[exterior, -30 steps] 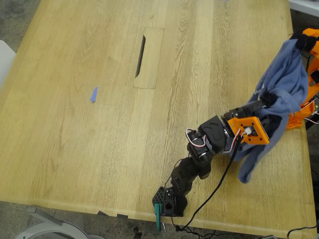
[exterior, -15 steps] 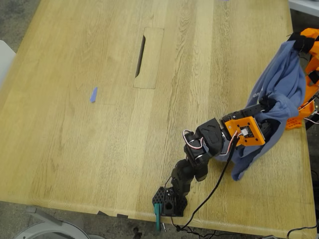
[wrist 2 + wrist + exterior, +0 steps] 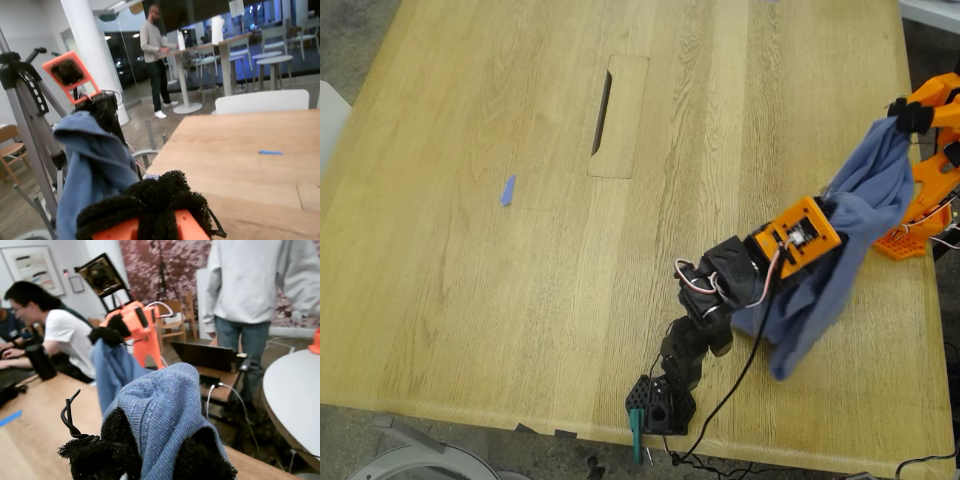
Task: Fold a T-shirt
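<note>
Bare wooden surface (image 3: 520, 260) waits below while both tools grip the T-shirt (image 3: 840, 250) aloft; spread corners apart before lowering.

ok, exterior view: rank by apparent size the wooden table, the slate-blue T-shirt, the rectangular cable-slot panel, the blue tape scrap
1. Wooden table
2. Slate-blue T-shirt, held up off the table nearer the camera, so it may look oversized
3. Rectangular cable-slot panel
4. Blue tape scrap
</note>
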